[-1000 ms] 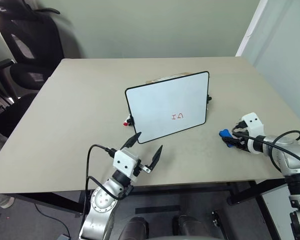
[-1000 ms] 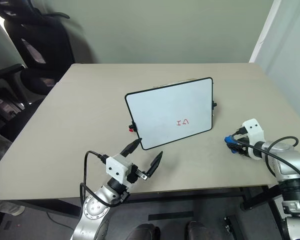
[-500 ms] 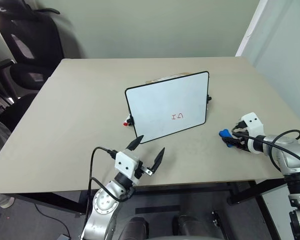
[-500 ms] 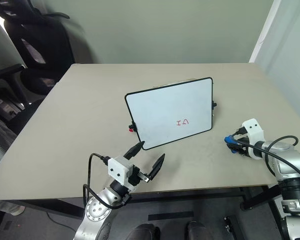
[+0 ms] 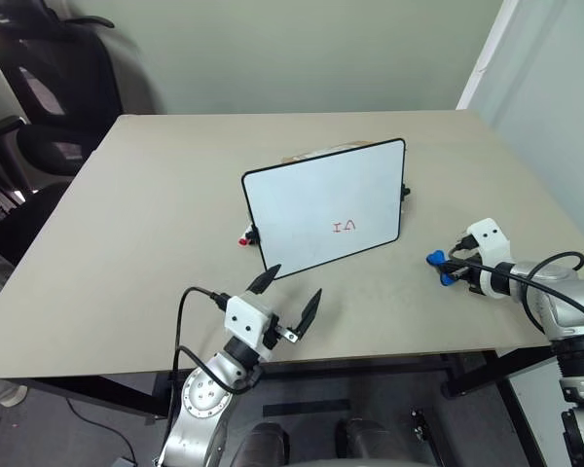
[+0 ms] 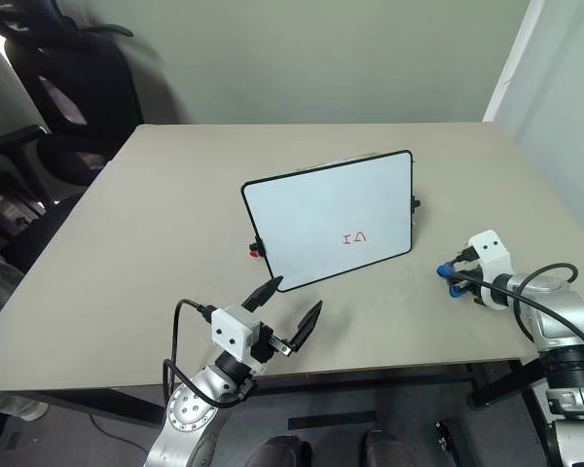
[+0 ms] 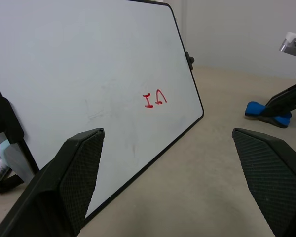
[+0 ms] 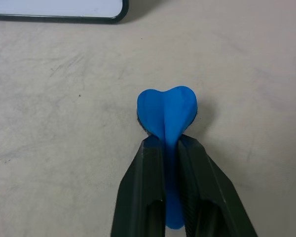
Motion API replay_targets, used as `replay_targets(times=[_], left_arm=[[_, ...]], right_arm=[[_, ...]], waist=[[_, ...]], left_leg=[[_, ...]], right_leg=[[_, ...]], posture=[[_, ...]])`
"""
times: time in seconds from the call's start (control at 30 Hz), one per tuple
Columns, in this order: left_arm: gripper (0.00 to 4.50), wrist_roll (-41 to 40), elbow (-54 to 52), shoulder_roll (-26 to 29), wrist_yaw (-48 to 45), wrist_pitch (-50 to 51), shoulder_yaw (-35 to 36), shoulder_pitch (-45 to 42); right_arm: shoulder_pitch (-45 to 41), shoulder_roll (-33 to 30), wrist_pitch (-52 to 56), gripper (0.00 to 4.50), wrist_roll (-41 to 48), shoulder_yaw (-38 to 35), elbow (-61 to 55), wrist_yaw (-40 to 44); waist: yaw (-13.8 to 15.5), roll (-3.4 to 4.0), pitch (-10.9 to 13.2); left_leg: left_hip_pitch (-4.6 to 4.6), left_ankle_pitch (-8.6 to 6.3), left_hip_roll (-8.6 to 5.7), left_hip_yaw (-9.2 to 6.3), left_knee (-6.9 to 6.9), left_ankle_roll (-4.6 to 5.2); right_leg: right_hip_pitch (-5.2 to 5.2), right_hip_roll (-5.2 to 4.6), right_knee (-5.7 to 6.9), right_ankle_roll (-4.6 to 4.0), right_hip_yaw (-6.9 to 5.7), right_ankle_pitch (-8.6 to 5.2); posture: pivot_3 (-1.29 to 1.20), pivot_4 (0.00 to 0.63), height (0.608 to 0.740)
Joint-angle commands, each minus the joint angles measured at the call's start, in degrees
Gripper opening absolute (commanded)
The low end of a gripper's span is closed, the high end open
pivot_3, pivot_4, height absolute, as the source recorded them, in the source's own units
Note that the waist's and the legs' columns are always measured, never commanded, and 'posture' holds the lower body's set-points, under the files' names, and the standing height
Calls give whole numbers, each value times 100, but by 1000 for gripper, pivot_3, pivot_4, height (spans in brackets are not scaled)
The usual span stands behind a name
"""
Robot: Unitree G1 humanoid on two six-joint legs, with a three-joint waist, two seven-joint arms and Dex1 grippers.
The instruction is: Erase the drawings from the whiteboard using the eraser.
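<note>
Closing since a second ago, the right pincer (image 8: 168,148) now pinches the eraser (image 8: 166,111), squeezed on the bench (image 5: 156,214) right of the whiteboard (image 5: 321,209) with its drawings (image 5: 346,226). Left pincer (image 5: 287,292) hangs spread apart near the whiteboard's front.

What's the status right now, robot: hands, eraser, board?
Right gripper shut on eraser, squeezed on the table. Left gripper open. Drawings unerased on whiteboard. Path clear.
</note>
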Motion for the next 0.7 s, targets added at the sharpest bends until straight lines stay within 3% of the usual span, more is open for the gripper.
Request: replay_targets(times=[0.03, 0.2, 0.33, 0.7], left_arm=[[4500, -4, -111, -8, -15, -83, -17, 3], [4500, -14, -86, -12, -18, -75, -20, -16], [4500, -13, -68, -17, -17, -58, -23, -36], [4500, -2, -141, 3, 26, -59, 18, -26]], right_arm=[[14, -182, 181, 79, 153, -223, -687, 128], [80, -228, 548, 79, 322, -280, -1544, 113], [-434, 245, 780, 79, 569, -96, -2149, -42], [-1606, 1367, 348, 79, 78, 762, -1125, -360]], waist=[[1, 4, 2], [-2, 3, 2], [-35, 5, 6], [-4, 15, 3]], left_leg=[[-1, 0, 0, 0, 0, 0], [-1, 0, 0, 0, 0, -2], [1, 1, -1, 1, 0, -1], [27, 13, 0, -5, 0, 14]], right_leg=[[0, 0, 0, 0, 0, 0], [0, 0, -1, -2, 0, -2], [-2, 1, -3, -3, 0, -3], [-16, -1, -1, -8, 0, 1]], posture=[[0, 150, 739], [0, 150, 739], [0, 150, 739], [0, 150, 739]])
